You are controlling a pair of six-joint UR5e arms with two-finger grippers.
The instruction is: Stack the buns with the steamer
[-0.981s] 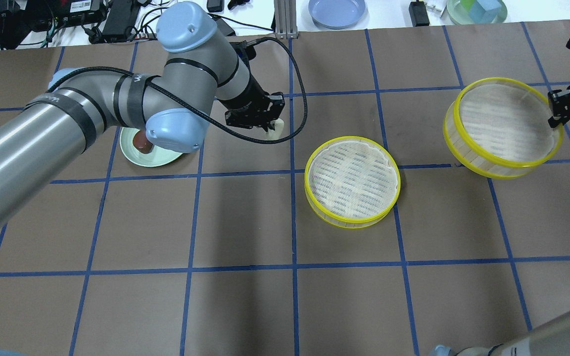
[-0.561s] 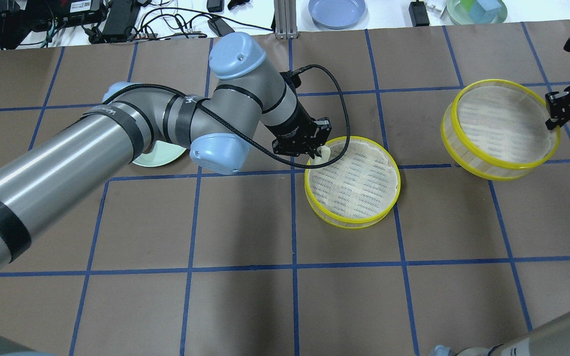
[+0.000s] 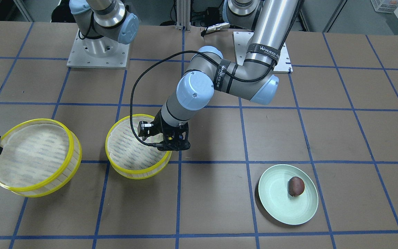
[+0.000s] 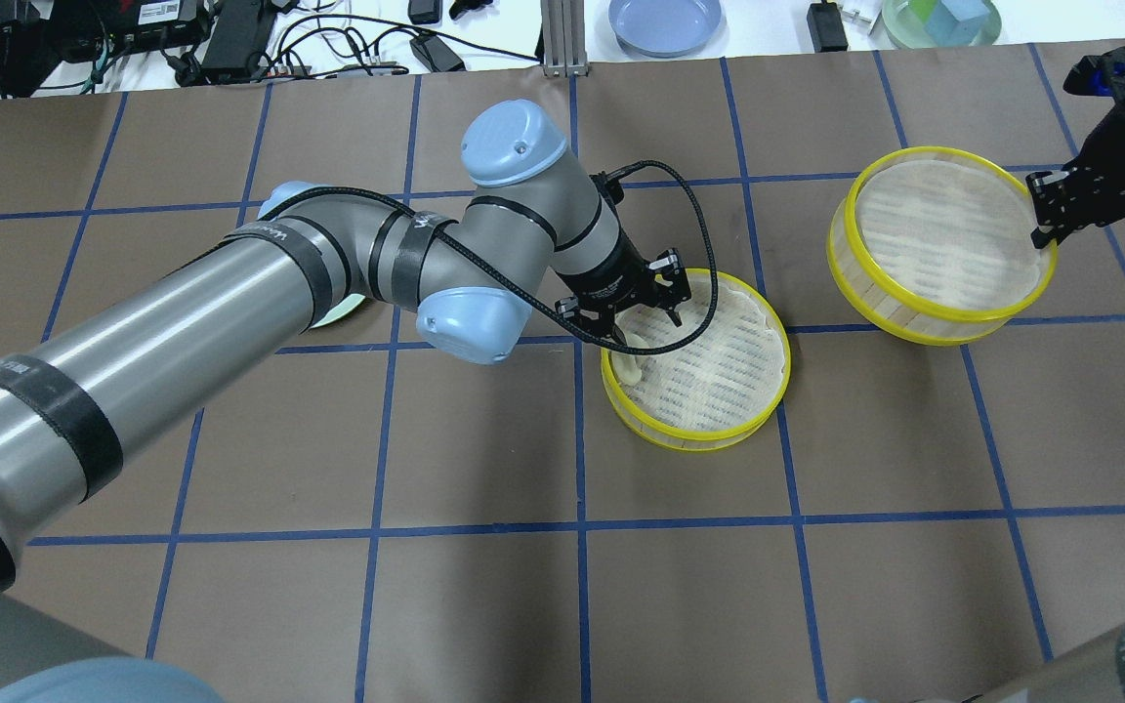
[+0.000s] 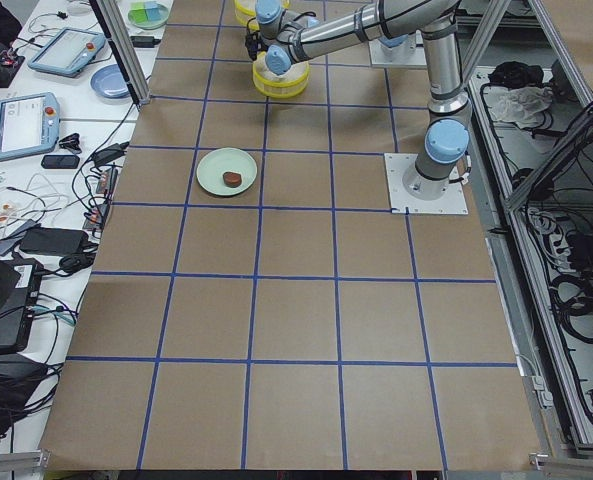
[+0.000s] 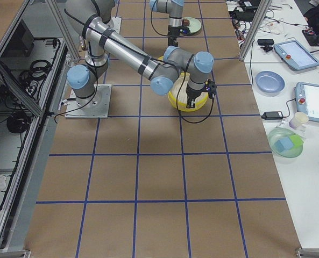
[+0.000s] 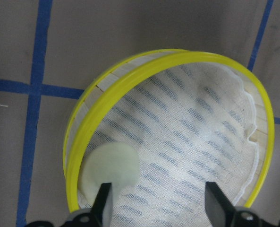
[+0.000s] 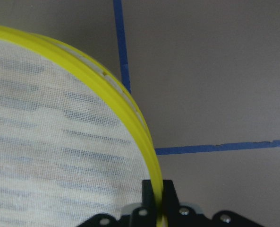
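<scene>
The cream-white bun lies inside the middle yellow-rimmed steamer, against its left wall; it also shows in the left wrist view. My left gripper is open and empty just above it, its fingers spread over the steamer's cloth. The dark reddish-brown bun sits on the pale green plate. My right gripper is shut on the rim of the second steamer, as the right wrist view shows.
A blue plate and a green bowl with blocks stand beyond the table's far edge. Cables and electronics lie at the back left. My left arm's elbow hangs between plate and steamer.
My left gripper moved right from near the plate to over the middle steamer, opened, and the white bun now lies in it. My right gripper shifted the second steamer leftward.
</scene>
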